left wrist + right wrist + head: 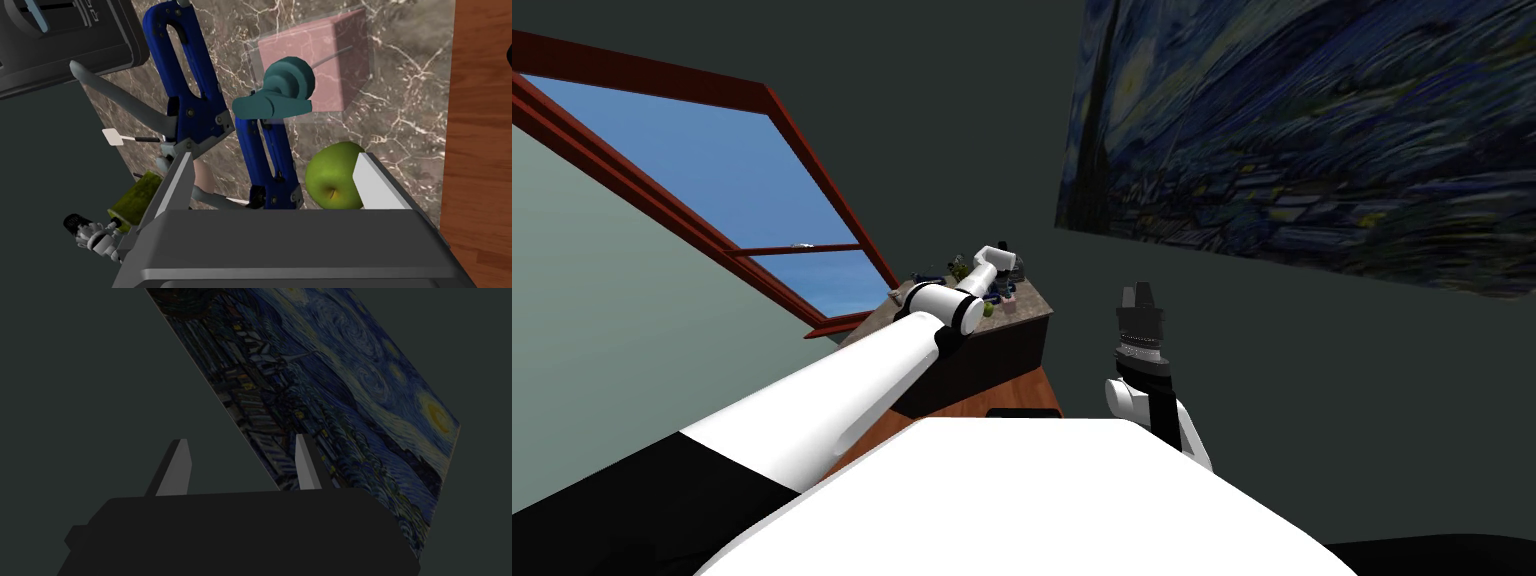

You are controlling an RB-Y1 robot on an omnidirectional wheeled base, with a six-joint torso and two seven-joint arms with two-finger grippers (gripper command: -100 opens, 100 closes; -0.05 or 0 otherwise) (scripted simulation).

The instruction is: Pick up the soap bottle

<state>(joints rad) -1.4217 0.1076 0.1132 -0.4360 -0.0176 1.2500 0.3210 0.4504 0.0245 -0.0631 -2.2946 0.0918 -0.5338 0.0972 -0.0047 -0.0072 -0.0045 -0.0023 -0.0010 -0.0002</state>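
Note:
The soap bottle (320,65) is a clear box of pink liquid with a teal pump head (280,92). It stands on a brown marbled counter top (410,100). My left gripper (275,156) hangs open above the counter, a short way back from the bottle, with the pump just beyond its fingertips. A blue handled tool (270,165) lies between the fingers, and a green apple (332,175) sits against one finger (372,182). From the head view, the left arm reaches out to the counter (1032,305) by the window. My right gripper (241,440) is open and raised near the wall (1139,300).
A second blue tool (190,90), a grey blade (120,100), a black appliance (60,40) and a yellow-green block (135,200) crowd the counter beside the gripper. Wooden floor (480,125) lies past the counter's edge. A dark wall runs behind the counter.

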